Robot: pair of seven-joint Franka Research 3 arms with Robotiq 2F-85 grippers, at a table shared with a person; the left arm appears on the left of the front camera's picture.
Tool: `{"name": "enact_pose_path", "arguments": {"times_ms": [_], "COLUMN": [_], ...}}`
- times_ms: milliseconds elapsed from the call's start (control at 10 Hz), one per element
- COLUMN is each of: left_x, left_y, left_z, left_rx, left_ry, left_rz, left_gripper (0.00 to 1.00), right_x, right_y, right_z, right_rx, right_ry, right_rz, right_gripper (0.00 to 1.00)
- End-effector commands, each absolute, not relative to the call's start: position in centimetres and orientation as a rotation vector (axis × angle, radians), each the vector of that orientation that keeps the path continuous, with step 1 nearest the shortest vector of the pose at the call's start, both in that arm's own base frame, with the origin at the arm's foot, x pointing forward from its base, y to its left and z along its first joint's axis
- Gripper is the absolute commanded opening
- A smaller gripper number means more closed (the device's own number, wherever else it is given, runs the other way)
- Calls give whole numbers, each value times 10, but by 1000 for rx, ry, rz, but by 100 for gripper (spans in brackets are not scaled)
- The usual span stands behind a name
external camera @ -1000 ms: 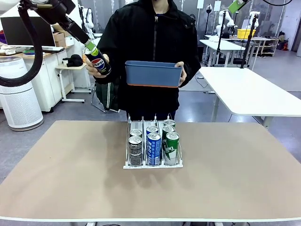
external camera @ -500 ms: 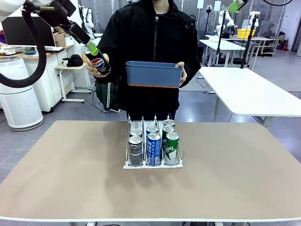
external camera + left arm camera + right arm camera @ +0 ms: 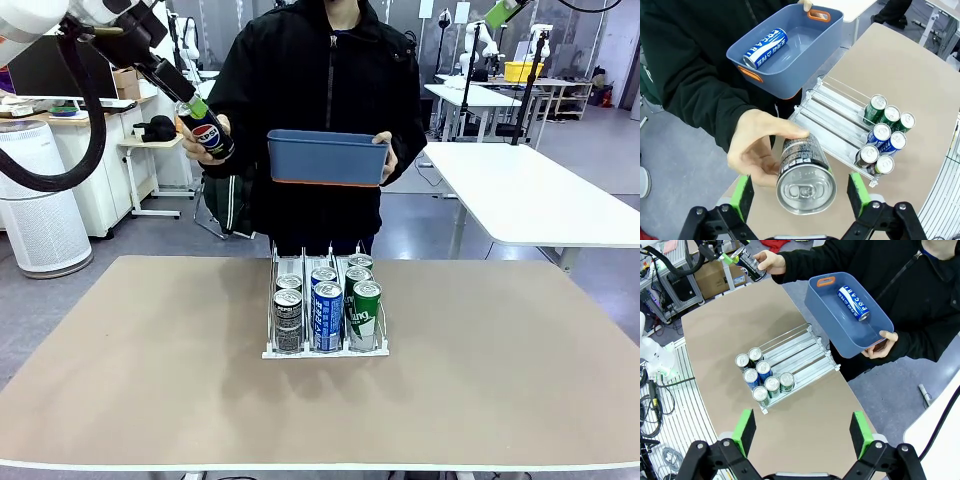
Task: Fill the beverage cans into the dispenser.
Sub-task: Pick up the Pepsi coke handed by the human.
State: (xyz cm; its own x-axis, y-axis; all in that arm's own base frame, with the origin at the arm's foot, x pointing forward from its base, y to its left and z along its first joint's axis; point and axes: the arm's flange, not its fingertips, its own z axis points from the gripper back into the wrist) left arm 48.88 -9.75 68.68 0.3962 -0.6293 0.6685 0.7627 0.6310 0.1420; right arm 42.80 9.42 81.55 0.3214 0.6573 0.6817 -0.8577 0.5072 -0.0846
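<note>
Counting cans: seven racked, two outstanding, by the look of it.
Front view: dispenser (image 3: 325,351) mid-table holds seven cans (image 3: 327,305), rear lanes free. Left wrist view: left gripper (image 3: 800,192) spread astride the Pepsi can (image 3: 805,172) in the person's hand (image 3: 752,155), not touching it; blue can (image 3: 765,47) in tub (image 3: 790,75). Right wrist view: right gripper (image 3: 802,432) spread, empty.

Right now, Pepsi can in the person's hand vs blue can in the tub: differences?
Colour: the Pepsi can is black; the blue can is blue with white lettering.
Support: the Pepsi can is held up by the person's hand between the open left fingers; the blue can lies on its side in the tub.
Both are slim and outside the dispenser.
</note>
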Motion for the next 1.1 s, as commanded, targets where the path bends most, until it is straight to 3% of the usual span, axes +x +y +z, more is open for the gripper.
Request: {"name": "enact_pose_path", "arguments": {"times_ms": [0,800,900,1000], "left_x": [496,509,509,509], "left_y": [-95,-104,-103,-101], "left_z": [684,666,666,667], "left_rx": [-227,-201,-199,-198], "left_ry": [-750,-718,-717,-705], "left_rz": [-918,-914,-911,-916], "left_gripper": [100,100,63,40], "right_x": [428,428,428,428], "right_y": [94,94,94,94], "right_z": [816,816,816,816], "right_rx": [327,327,327,327], "right_ry": [-730,-730,-730,-730], "right_rz": [1008,1008,1008,1008], "right_gripper": [100,100,100,100]}}
